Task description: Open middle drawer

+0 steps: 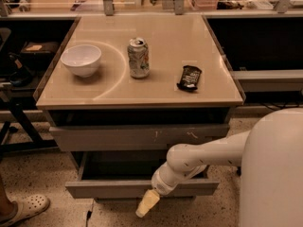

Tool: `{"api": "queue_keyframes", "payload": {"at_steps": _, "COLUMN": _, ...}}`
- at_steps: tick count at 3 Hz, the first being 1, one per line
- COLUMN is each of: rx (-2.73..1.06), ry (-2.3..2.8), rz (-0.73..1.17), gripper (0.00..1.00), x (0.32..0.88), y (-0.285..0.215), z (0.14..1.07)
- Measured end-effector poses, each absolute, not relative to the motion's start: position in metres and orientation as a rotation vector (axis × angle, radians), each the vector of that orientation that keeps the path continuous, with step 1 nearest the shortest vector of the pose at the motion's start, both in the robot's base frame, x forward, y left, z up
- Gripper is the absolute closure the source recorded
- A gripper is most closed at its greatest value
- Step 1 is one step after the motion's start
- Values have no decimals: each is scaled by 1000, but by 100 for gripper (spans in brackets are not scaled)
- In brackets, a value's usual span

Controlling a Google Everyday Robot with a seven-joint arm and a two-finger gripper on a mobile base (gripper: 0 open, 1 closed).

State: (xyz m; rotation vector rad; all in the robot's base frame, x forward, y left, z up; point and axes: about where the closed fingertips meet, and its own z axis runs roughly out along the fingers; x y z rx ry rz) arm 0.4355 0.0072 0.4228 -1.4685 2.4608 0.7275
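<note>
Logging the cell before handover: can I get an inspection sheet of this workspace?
Surface: beige tabletop, level.
Job's things: plain grey middle drawer, pulled out, inside dark.
Clutter: white bowl, silver drink can, dark snack bar on top, apart.
Grippers: cream tool just before the drawer front, low.
Cables: possibly a dark cord on the speckled floor.
Surroundings: scratched grey upper drawer front; pale clog lower left.
</note>
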Motion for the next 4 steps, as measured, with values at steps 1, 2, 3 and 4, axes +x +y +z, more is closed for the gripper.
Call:
{"api": "queue_keyframes", "payload": {"at_steps": 1, "rx": -1468, "ry": 2461, "rz": 728, "gripper": 0, "x": 435, "y": 7, "z": 425}}
{"api": "queue_keyframes", "payload": {"at_steps": 2, "rx": -1452, "ry": 2508, "rz": 775, "gripper": 0, "x": 412, "y": 0, "z": 424}}
{"api": "queue_keyframes", "payload": {"at_steps": 3, "rx": -1451, "ry": 2508, "rz": 776, "gripper": 0, "x": 412, "y": 0, "z": 426}}
{"api": "queue_keyframes", "payload": {"at_steps": 4, "rx": -1415, "ry": 2568, "rz": 820, "gripper": 0, "x": 380, "y": -11, "z": 430}}
